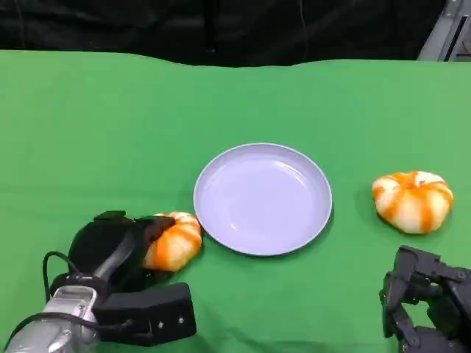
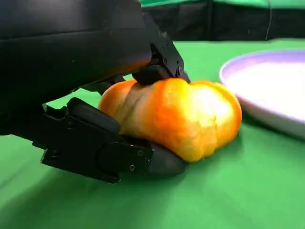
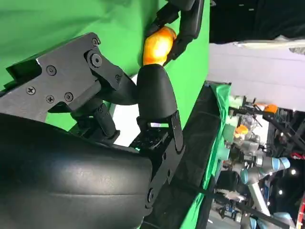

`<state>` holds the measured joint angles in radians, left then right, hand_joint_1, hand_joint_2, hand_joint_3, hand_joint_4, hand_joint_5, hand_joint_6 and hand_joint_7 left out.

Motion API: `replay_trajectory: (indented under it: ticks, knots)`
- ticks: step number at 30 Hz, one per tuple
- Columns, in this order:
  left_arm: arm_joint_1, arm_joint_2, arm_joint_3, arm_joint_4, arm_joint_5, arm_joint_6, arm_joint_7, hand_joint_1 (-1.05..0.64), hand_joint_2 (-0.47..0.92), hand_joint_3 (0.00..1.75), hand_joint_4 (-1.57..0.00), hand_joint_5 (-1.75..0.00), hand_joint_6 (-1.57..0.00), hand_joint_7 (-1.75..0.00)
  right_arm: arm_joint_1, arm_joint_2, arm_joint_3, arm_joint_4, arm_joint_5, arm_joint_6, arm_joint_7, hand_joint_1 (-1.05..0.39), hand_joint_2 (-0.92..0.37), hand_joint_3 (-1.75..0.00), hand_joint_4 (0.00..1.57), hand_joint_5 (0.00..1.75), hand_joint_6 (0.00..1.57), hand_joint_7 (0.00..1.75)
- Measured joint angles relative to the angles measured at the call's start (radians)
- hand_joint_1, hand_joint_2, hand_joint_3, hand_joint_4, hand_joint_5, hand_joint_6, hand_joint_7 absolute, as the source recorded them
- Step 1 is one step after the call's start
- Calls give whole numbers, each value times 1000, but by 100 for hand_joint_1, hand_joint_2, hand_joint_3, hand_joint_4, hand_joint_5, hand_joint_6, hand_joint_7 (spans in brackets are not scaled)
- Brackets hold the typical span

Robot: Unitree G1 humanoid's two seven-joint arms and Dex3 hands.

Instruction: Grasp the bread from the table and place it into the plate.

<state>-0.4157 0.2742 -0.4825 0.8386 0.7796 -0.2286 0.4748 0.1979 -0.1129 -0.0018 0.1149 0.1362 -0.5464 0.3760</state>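
An orange-and-white striped bread roll (image 1: 176, 241) lies on the green cloth just left of the pale lilac plate (image 1: 265, 197). My left hand (image 1: 114, 250) grips it. In the left wrist view one finger (image 2: 159, 62) presses on top of the roll (image 2: 176, 117) and another (image 2: 119, 152) lies under its near side, with the plate's rim (image 2: 267, 90) close beyond. The roll still touches the cloth. My right hand (image 1: 427, 298) rests low at the front right, holding nothing, its fingers (image 3: 152, 95) closed. The right wrist view shows the gripped roll (image 3: 158, 45) far off.
A second striped roll (image 1: 413, 200) lies right of the plate, just beyond my right hand. The green cloth runs back to a dark curtain (image 1: 221, 29). Open cloth lies behind and left of the plate.
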Motion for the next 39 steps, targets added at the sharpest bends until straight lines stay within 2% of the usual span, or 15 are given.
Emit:
replay_trajectory:
  ticks: [1,2,4,8,16,20,24,27,34,35,37,39]
  knots:
    - [1,0,0,0,0,-5,12,-11,92,29,-58,-166,-81,-109,0,0,0,0,0,0,0,-10,-61,-114,83,175,71,165]
    - [1,0,0,0,1,-9,21,-11,92,29,-57,-168,-76,-119,0,0,0,0,0,0,0,-10,-61,-114,83,175,71,165]
    - [1,2,1,0,1,-14,34,-11,92,29,-56,-170,-72,-128,0,0,0,0,0,0,0,-10,-61,-114,84,175,71,165]
    - [11,10,10,-29,-4,-11,28,-11,92,27,-58,-163,-70,-127,-1,0,0,1,0,0,-1,-9,-62,-113,83,175,70,165]
    - [29,64,53,-146,-28,15,-11,-10,92,21,-57,-173,-68,-141,-3,-1,-2,7,-2,-1,-2,-8,-63,-112,82,175,70,165]
    - [32,93,68,-202,-24,36,-18,-12,92,22,-60,-167,-71,-133,-3,-1,-2,7,1,1,0,-8,-63,-112,82,175,70,165]
    - [37,111,83,-268,-21,49,-21,-14,92,24,-59,-170,-67,-141,-4,-1,-2,8,11,1,3,-9,-62,-112,81,175,69,165]
    - [37,114,85,-321,-17,51,-28,-14,92,28,-55,-174,-59,-150,-6,-2,-2,10,12,1,8,-11,-62,-111,82,175,70,165]
    - [-2,70,55,-356,24,57,-47,-17,92,32,-56,-172,-62,-144,-10,-2,-5,20,9,1,6,-11,-63,-109,82,175,71,164]
    - [-11,58,50,-354,25,58,-48,-17,92,30,-59,-169,-69,-129,-10,-2,-5,20,9,1,5,-10,-63,-109,82,175,71,164]
    - [-40,33,37,-334,28,59,-58,-19,92,27,-67,-153,-96,-65,-10,-3,-5,20,9,2,2,-10,-64,-109,82,175,71,164]
    - [-72,14,25,-310,38,61,-67,-19,92,27,-69,-149,-104,-46,-10,-3,-5,20,9,3,2,-10,-64,-109,82,175,70,164]
